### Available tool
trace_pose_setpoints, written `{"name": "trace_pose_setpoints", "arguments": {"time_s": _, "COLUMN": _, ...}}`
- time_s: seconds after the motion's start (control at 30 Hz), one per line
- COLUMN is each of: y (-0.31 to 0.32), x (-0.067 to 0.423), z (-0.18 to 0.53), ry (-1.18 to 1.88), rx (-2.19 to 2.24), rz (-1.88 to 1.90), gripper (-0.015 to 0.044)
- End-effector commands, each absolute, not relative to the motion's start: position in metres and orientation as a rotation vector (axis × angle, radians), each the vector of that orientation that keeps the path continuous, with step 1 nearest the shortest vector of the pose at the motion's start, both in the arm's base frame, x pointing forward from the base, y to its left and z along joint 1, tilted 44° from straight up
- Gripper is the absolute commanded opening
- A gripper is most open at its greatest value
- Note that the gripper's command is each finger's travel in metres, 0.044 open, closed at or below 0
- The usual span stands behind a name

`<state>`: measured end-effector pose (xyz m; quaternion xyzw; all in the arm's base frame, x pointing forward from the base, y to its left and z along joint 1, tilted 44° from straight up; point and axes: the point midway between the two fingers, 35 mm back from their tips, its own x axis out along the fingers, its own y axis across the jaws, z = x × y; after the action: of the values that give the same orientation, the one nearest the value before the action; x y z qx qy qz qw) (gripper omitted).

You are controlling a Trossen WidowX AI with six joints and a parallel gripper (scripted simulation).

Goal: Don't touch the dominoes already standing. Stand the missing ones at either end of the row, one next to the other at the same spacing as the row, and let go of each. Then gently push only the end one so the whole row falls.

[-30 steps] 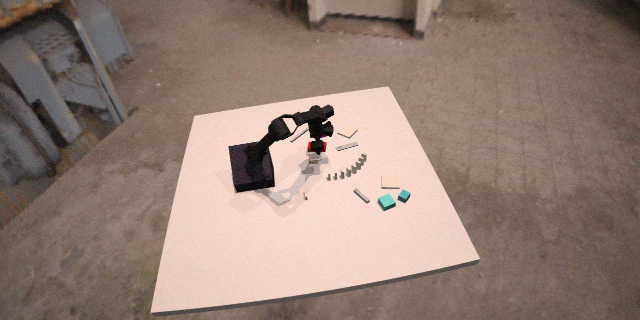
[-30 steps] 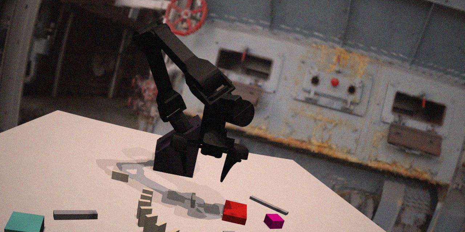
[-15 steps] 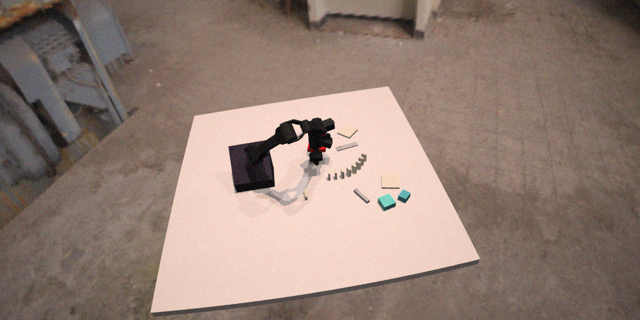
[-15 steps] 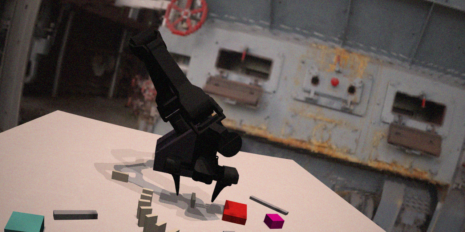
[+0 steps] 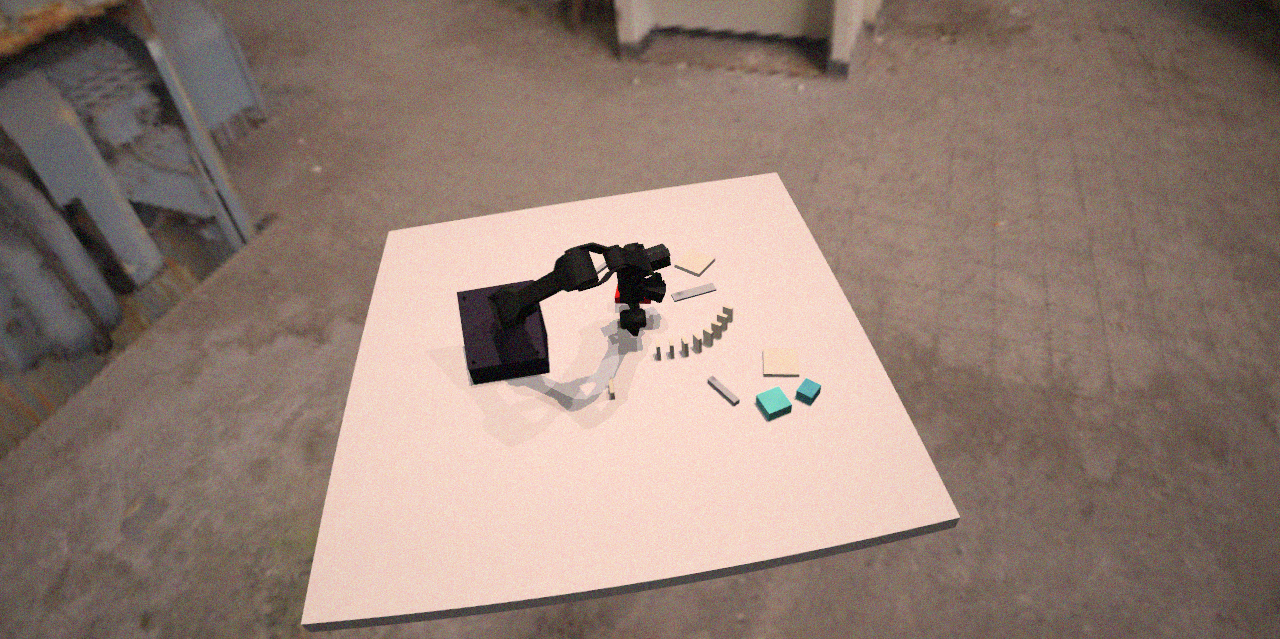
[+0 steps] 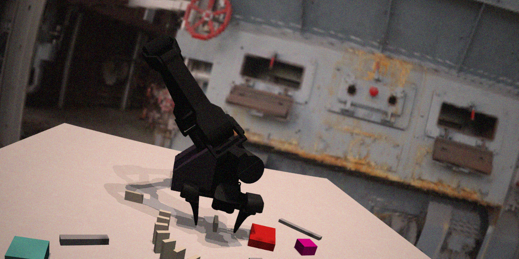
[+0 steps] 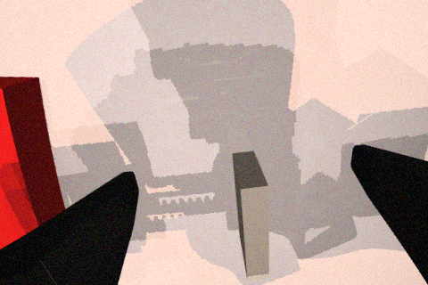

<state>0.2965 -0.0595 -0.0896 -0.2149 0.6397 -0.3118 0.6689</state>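
Note:
My gripper (image 6: 215, 228) (image 7: 246, 169) is open and points down, low over the table, with its fingertips on either side of a loose beige domino (image 6: 215, 223) (image 7: 255, 232). This domino rests on its long narrow edge and no finger touches it in the wrist view; the arm hides it in the top view. A second loose domino (image 5: 611, 390) (image 6: 134, 196) also rests on its long edge, away from the row. The curved row of several standing dominoes (image 5: 697, 345) (image 6: 161, 239) is upright, to the right of the gripper in the top view.
A red block (image 6: 262, 237) (image 7: 8, 151) lies close beside one finger. A magenta cube (image 6: 305, 246) and a grey bar (image 6: 299, 228) lie beyond it. Another grey bar (image 5: 723, 390), a beige tile (image 5: 780, 363), a turquoise block (image 5: 773, 403) and a teal cube (image 5: 808, 391) lie past the row.

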Motion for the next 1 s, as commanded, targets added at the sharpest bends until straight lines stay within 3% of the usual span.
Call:
{"name": "trace_pose_setpoints", "arguments": {"time_s": 0.0, "y": -0.061, "x": 0.294, "z": -0.092, "ry": 1.449, "rx": -0.497, "rz": -0.699, "gripper": 0.0440}}
{"name": "trace_pose_setpoints", "arguments": {"time_s": 0.07, "y": -0.061, "x": 0.294, "z": -0.092, "ry": 1.449, "rx": -0.497, "rz": -0.699, "gripper": 0.0440}}
{"name": "trace_pose_setpoints", "arguments": {"time_s": 0.6, "y": -0.061, "x": 0.294, "z": -0.092, "ry": 1.449, "rx": -0.497, "rz": -0.699, "gripper": 0.0026}}
{"name": "trace_pose_setpoints", "arguments": {"time_s": 0.97, "y": -0.047, "x": 0.294, "z": -0.075, "ry": 1.449, "rx": -0.496, "rz": -0.698, "gripper": 0.0026}}
